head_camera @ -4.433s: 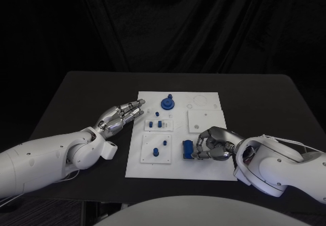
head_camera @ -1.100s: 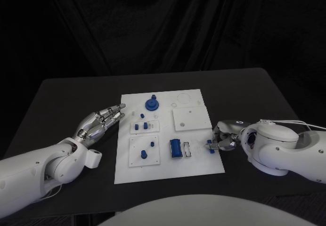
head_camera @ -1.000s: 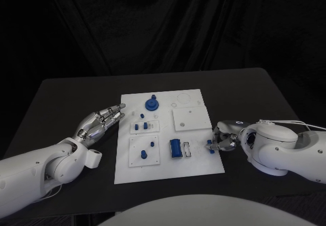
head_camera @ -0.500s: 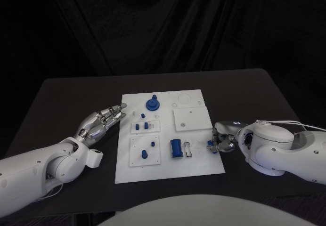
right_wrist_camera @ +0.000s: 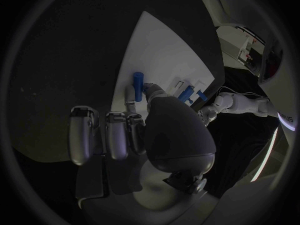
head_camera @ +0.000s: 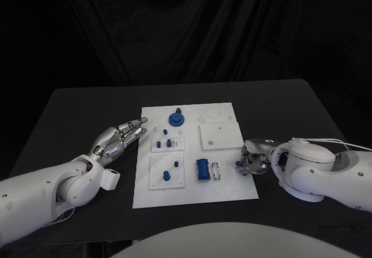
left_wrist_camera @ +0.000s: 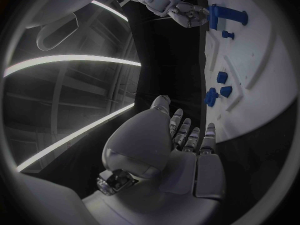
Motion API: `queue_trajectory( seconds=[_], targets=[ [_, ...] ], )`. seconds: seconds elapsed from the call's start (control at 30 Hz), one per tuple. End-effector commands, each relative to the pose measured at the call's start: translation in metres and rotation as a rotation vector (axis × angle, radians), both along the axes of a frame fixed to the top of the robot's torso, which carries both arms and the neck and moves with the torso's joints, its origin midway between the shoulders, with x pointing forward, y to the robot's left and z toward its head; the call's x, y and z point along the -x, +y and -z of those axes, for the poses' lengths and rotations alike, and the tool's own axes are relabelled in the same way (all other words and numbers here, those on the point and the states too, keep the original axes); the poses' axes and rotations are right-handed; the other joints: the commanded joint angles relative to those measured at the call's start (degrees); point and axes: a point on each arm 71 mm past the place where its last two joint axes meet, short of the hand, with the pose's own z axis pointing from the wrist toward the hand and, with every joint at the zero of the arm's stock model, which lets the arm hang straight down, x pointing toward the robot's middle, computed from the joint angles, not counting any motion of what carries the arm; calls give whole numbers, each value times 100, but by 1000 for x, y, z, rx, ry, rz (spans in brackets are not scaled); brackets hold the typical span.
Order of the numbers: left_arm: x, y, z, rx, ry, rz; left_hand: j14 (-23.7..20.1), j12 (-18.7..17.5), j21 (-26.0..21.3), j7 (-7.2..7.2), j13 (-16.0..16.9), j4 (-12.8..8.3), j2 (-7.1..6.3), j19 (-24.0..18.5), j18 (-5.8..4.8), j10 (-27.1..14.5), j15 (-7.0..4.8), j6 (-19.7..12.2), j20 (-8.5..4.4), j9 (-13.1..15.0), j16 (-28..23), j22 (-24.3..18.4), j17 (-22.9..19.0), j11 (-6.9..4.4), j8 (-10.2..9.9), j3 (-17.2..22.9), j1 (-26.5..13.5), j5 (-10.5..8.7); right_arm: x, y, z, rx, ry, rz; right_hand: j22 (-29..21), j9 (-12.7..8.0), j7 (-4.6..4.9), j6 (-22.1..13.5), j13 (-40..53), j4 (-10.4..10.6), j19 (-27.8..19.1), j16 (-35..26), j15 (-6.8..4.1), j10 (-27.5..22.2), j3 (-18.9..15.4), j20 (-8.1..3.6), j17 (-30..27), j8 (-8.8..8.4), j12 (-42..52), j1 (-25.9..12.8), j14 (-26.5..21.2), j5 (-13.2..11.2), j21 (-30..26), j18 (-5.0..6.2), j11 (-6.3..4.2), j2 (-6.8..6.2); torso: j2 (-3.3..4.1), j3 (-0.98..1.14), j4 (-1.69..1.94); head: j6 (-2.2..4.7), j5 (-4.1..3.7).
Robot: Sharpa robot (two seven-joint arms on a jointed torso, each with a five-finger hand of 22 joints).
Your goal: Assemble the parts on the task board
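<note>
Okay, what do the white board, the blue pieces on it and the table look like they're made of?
Task board: looks like matte white plastic, with an even, glare-free surface and moulded recesses.
Blue parts: probably plastic too, with uniform saturated colour and little shine; could be printed or moulded.
Table: black with a dull finish, maybe laminate or a mat; the material can't be told.

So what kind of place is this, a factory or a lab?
Probably a robot test lab: a black table before a dark curtain, a white task board with small blue parts, and two white arms with silver hands.
</note>
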Motion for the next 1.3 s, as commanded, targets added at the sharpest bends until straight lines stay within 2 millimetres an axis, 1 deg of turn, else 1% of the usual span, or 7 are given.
queue_trajectory(
  seconds=[0.03, 0.4, 0.57, 0.7, 0.87, 1.1, 1.3],
  targets=[
    [1, 0, -6, 61, -64, 3, 16, 10, 25, 34, 0, -13, 5, -10, 47, 10, 51, 3, 39, -10, 18, -6, 3, 50, -27, 41, 73, 34, 8, -3, 10, -76, 81, 97, 1296, -1123, -12, 87, 1508, -639, 363, -9, 7, 588, 718, 47, 884, 25, 15, -107, 482, 18, 14, 24, 22, -91, 3, 1, 1, -1, 27],
    [1, 0, -5, 62, -59, 7, 17, 11, 23, 40, 0, -16, 9, -13, 45, 11, 61, -8, 47, -11, 18, -12, 3, 63, -29, 49, 80, 36, 14, 1, -3, -252, 91, 201, 1309, -1102, -69, 200, 1508, -645, 380, -21, -36, 588, 929, 12, 840, 91, 15, -282, 478, 132, 53, 15, -30, -194, 4, 10, -8, -1, 43],
    [1, -1, -5, 62, -58, 8, 17, 11, 23, 40, 0, -16, 9, -13, 45, 11, 61, -8, 47, -11, 18, -12, 3, 63, -29, 49, 80, 36, 16, 7, -7, -316, 121, 229, 1307, -1099, -80, 209, 1508, -623, 380, -21, -46, 588, 976, 1, 834, 98, 15, -355, 478, 124, 50, 17, -40, -209, 0, 2, -1, -1, 40],
    [1, -1, -5, 63, -57, 9, 17, 11, 23, 40, 0, -16, 9, -13, 45, 11, 61, -8, 47, -11, 18, -12, 3, 63, -29, 49, 80, 36, 16, 9, -7, -339, 138, 242, 1308, -1097, -86, 214, 1508, -611, 382, -19, -50, 588, 997, -3, 838, 102, 15, -386, 479, 114, 55, 16, -45, -210, -2, 2, 3, -1, 46],
    [1, -1, -5, 62, -57, 9, 20, 8, 25, 45, -1, -19, 7, -9, 44, 8, 68, -10, 53, -11, 20, -7, 4, 69, -29, 52, 85, 36, 15, 10, -6, -365, 146, 255, 1307, -1098, -87, 210, 1508, -602, 380, -24, -53, 588, 1011, -6, 824, 100, 15, -409, 477, 106, 50, 17, -47, -212, -9, -7, -1, -1, 70],
    [0, -3, -4, 63, -55, 13, 20, 8, 25, 45, -1, -19, 7, -9, 44, 8, 68, -10, 53, -11, 20, -7, 4, 69, -29, 52, 85, 36, 12, 15, -5, -387, 155, 259, 1311, -1102, -89, 193, 1508, -557, 385, -21, -57, 588, 1056, -12, 826, 92, 15, -499, 478, 77, 63, 13, -50, -213, 1, -3, 5, -1, 57],
    [0, -4, -4, 64, -54, 15, 25, 8, 26, 47, -1, -20, 7, -8, 44, 8, 73, -7, 58, -11, 22, -5, 5, 72, -29, 55, 87, 37, 9, 22, -3, -399, 166, 250, 1310, -1104, -92, 187, 1508, -528, 384, -22, -59, 588, 1082, -15, 821, 89, 15, -557, 477, 21, 62, 14, -53, -220, 6, -2, 4, -1, 78]
  ],
)
